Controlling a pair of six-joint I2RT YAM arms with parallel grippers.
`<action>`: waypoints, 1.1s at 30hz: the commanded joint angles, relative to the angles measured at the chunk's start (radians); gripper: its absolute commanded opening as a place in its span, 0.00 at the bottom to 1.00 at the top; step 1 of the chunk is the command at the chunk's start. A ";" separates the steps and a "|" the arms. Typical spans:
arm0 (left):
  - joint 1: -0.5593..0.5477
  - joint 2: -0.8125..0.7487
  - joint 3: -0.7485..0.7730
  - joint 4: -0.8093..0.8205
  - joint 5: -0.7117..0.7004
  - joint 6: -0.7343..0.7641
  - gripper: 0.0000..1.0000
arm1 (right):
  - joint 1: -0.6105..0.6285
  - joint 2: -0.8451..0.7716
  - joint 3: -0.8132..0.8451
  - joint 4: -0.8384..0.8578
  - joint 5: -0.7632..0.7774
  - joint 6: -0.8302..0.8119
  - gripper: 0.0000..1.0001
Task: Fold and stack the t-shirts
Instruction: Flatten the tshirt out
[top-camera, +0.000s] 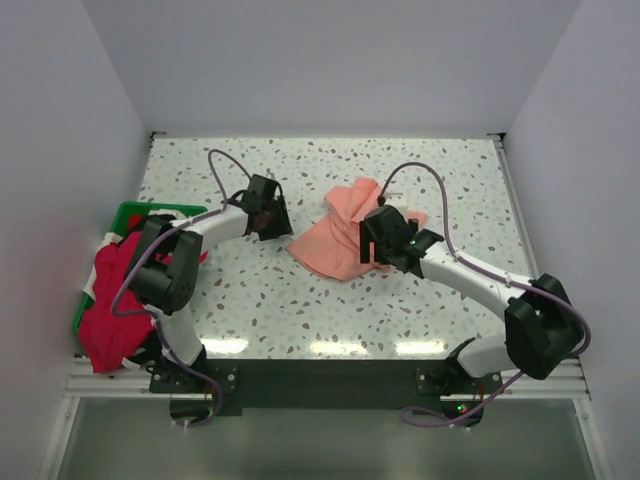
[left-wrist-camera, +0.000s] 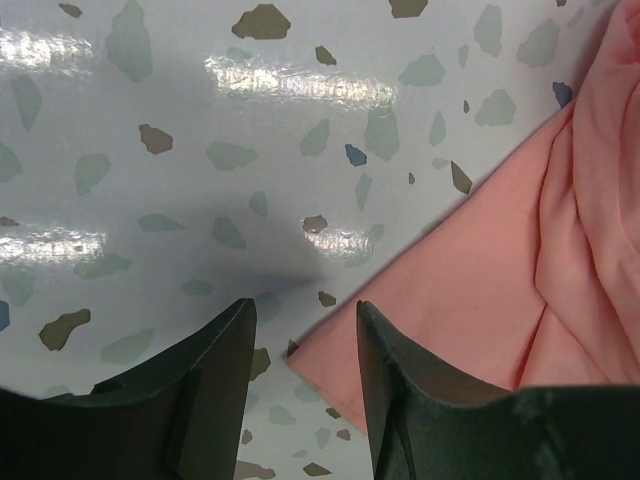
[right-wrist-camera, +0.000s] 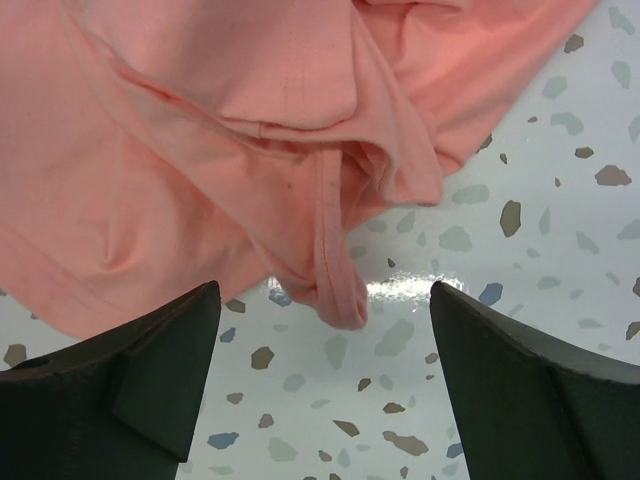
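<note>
At your far left the green bin (top-camera: 135, 208) holds a crimson t-shirt (top-camera: 110, 320) that spills over its near rim, well apart from both grippers, so leave it out of your thinking for now. Next across, your left gripper (top-camera: 283, 226) hangs low over the speckled table (top-camera: 260, 300). Its wrist view shows the left gripper (left-wrist-camera: 300, 320) with its jaws apart and both cloth and bare tabletop showing between them. The pointed left corner of the salmon-pink t-shirt (left-wrist-camera: 480, 290) lies in view between the fingers, and the cloth spreads away to the right from there. That salmon-pink t-shirt (top-camera: 335, 245) sits bunched in the middle of the table, its longer run going roughly from that near-left corner up toward the far right. Over its right side you have the right gripper (top-camera: 385, 245). Seen from the wrist, the right gripper (right-wrist-camera: 325, 290) stands wide apart and holds nothing, and a folded hem loop (right-wrist-camera: 335, 290) of the shirt (right-wrist-camera: 200, 150) points straight into the gap. Each arm is at its own end of the cloth, so I judge the next pinch belongs to both, corner on the left and hem on the right.
</note>
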 joint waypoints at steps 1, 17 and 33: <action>-0.023 0.017 0.004 0.062 0.023 0.032 0.50 | -0.016 0.013 -0.023 0.061 0.054 0.025 0.88; -0.130 0.041 -0.050 0.029 -0.127 0.029 0.47 | -0.029 0.101 -0.069 0.166 -0.081 0.073 0.80; -0.102 -0.049 0.037 -0.029 -0.165 0.046 0.00 | -0.045 0.041 0.018 0.066 -0.101 0.058 0.00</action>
